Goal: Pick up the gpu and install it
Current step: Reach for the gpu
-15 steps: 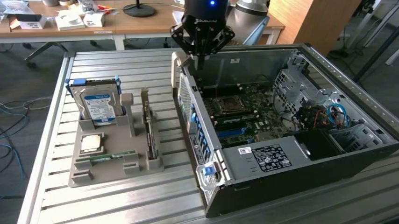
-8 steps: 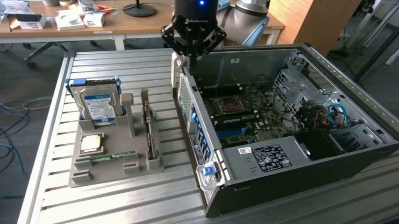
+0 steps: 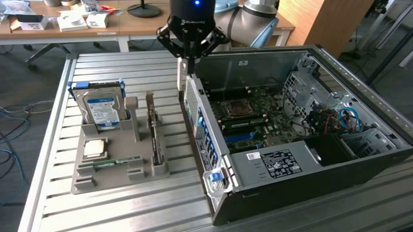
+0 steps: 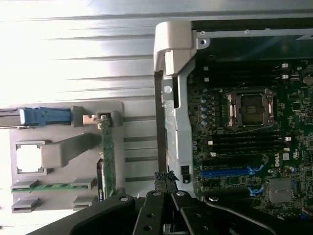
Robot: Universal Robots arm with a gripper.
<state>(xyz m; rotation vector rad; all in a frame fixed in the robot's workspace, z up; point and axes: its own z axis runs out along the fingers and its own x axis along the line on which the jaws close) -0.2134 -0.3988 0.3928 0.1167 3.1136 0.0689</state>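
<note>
Gripper (image 3: pixel 189 60), marked Robotiq, clenched on nothing above the computer case (image 3: pixel 201 126) rear wall. Gpu (image 3: pixel 154 130) stands edgewise in the tray (image 3: pixel 84 183), at the gripper's 7 o'clock.

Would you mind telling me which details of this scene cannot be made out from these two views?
- Exterior view: the gpu stands edge-on in the tray, so its faces are hidden.
- Wrist view: glare washes out the processor chip.
- Wrist view: the gripper covers part of the motherboard.
- Exterior view: the print on the white label inside the case is too small to read.
</note>
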